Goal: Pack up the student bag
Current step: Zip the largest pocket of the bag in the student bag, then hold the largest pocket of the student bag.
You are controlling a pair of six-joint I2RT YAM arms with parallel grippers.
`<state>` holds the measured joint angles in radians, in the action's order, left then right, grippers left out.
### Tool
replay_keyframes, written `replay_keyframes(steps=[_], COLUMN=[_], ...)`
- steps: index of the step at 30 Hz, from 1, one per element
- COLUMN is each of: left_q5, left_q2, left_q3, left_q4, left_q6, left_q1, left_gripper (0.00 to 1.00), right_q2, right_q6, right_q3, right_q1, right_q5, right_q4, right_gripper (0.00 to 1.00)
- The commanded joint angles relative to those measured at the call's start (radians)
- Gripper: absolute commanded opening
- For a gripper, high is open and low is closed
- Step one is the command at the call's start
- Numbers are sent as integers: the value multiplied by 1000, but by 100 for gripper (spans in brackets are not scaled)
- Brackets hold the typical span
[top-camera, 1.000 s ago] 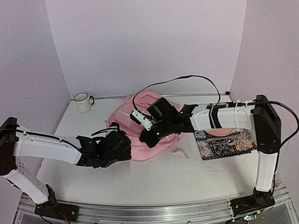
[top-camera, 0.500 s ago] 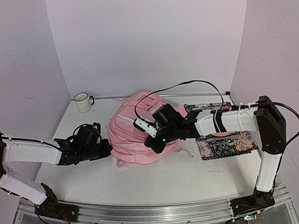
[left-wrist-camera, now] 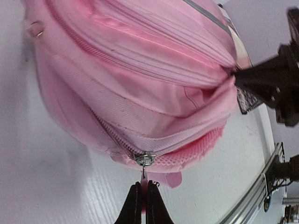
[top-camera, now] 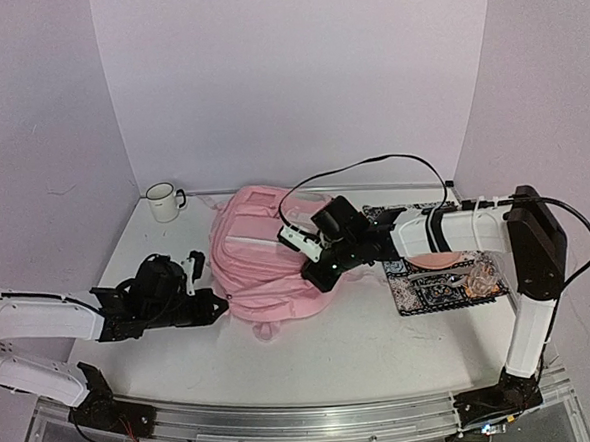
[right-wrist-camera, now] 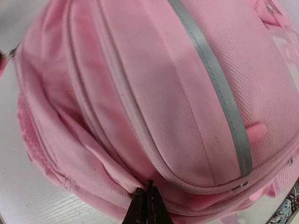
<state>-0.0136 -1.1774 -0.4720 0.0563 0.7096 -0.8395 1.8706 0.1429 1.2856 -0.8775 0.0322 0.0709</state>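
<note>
Presently the student bag (top-camera: 263, 263) lies front pockets upward near the middle of the table (top-camera: 333, 349), between the two arms. A white mug (top-camera: 161, 201) stands behind it to the left and a patterned case (top-camera: 449, 284) lies just beside it on the right.

The left gripper (top-camera: 216, 307) has its fingers pressed together on the pink zip pull (left-wrist-camera: 144, 173) at the bag's near-left edge, with the metal slider (left-wrist-camera: 145, 159) just beyond the tips. The right gripper (top-camera: 321, 276) is closed with no gap, pinching a fold of fabric on the bag's opposite side.

Risks noted:
- The pull is thin and held only at its end, so a sideways tug could slip it free.
- The zip runs round a curve, where bunched cloth may jam the slider.
- If the right pinch lets go, the whole bag would drag rather than the zip running.
</note>
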Motion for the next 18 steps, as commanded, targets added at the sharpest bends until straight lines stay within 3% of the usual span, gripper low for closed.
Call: replay_keyframes(steps=[1,7,12,18], left_q5=[-14,-26,-51,-61], left_q2=[-12,-129,-178,-171], left_q3=[16,-75,-138,-135], left_q4=[21,100,95,89], left_q6=[57,68,41,42], left_q1=[-123,-171,-175,-175], left_gripper=[0,0,0,0], right_q2=[7,-114,-226,-206], right_q6=[28,59,167,286], right_q3=[46,-97,-208,-190], right_q1=[68,38,-38,-113], right_q5=[-128,87,143,129], right_q4=[38,122,167,171], right_gripper=[0,29,57,73])
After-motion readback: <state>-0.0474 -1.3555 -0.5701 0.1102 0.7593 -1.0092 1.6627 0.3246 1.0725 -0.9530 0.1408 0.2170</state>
